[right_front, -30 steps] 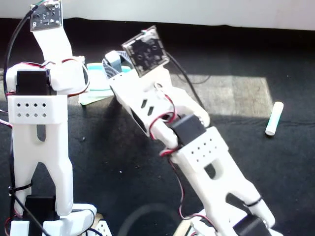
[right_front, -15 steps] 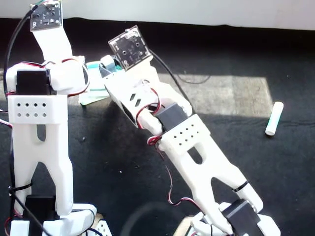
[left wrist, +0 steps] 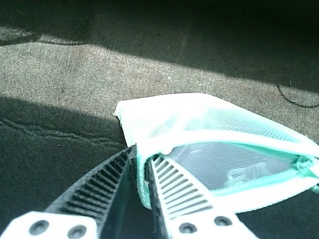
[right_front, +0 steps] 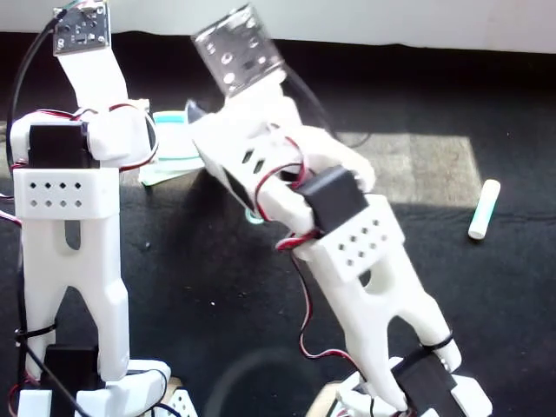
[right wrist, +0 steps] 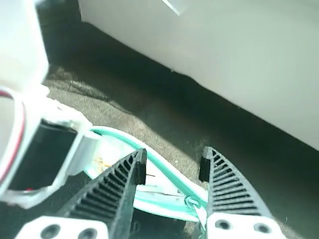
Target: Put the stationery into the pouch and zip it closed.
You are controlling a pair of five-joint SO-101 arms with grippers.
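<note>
1. A dark, felt-like mat (right_front: pixel 486 295) covers the table. In the high view a bright patch of sunlight (right_front: pixel 417 169) lies on it at about 2 o'clock from the middle. A plain white wall (right_front: pixel 391 22) closes the scene along the 12 o'clock edge.
2. Close up, the lit part of the mat looks grey and fuzzy, with a shallow crease (left wrist: pixel 50 130) running through the shaded part near the pouch.
3. The mint-green mesh pouch with a zip (right_front: pixel 174 148) lies on the mat at about 10 o'clock, partly hidden under both arms. Its mouth gapes open, and the zip pull (left wrist: pixel 305 165) sits at the end away from the pinched corner. A pale shape shows through the mesh, too unclear to name.
4. The left arm (right_front: pixel 69 200) stands at 9 o'clock. The left gripper (left wrist: pixel 139 155) is clenched on the pouch's rim at one corner, with the green edge pinched between its ribbed fingers.
5. The right arm (right_front: pixel 347 252) slants from 5 o'clock toward 11 o'clock. The right gripper (right wrist: pixel 173 162) is released, its jaws spread wide and grasping nothing. It hangs over the pouch's green zip edge, close beside the left arm's wrist.
6. A white cylindrical stick (right_front: pixel 484 208) lies on the mat at 3 o'clock, just beside the corner of the sunlit patch and well apart from the pouch and both arms.
</note>
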